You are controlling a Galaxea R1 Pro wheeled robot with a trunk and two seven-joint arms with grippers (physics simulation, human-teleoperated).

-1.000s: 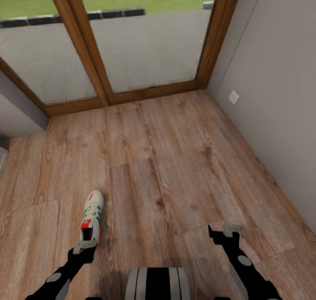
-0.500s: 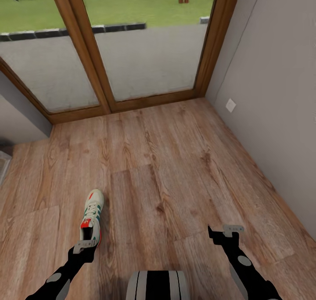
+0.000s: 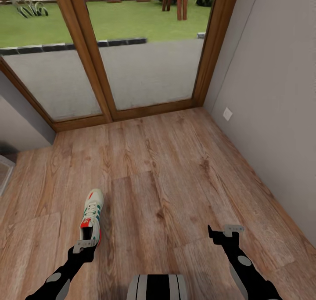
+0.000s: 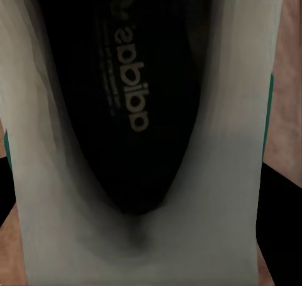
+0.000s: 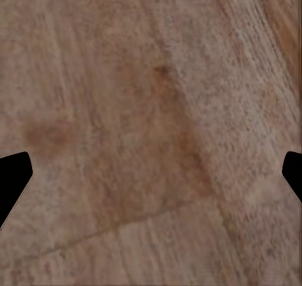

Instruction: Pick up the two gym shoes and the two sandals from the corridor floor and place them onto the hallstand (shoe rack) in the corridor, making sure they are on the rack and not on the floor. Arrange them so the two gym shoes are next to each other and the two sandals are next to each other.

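- Since the earlier frames the head view has been tilted up, so more lawn is shown beyond the glass doors [image 3: 131, 71]; the arms and the gym shoe [image 3: 91, 218] are found at the same spots in the picture, so no move of theirs is read.
- The fingers of the left gripper [image 3: 83, 246] are seen at the shoe's heel collar; the left wrist view looks straight down into the dark insole [image 4: 132, 104] with white lining on both sides. Whether the fingers are clamped on the heel or merely set around it cannot be told.
- The fingers of the right gripper [image 3: 226, 231] are held wide apart over the bare corridor floor [image 3: 175, 168], with nothing between them.
- The shoe is judged light, with a stiff sole and a soft, yielding upper; the padded heel collar is thought the firmest place to pinch, the laces and tongue the poorest.
- The shoe is seen upright, sole downward, at the robot's front left; whether it rests on the planks cannot be told. Its long axis runs away from the robot, toe toward the doors, heel toward the left gripper.
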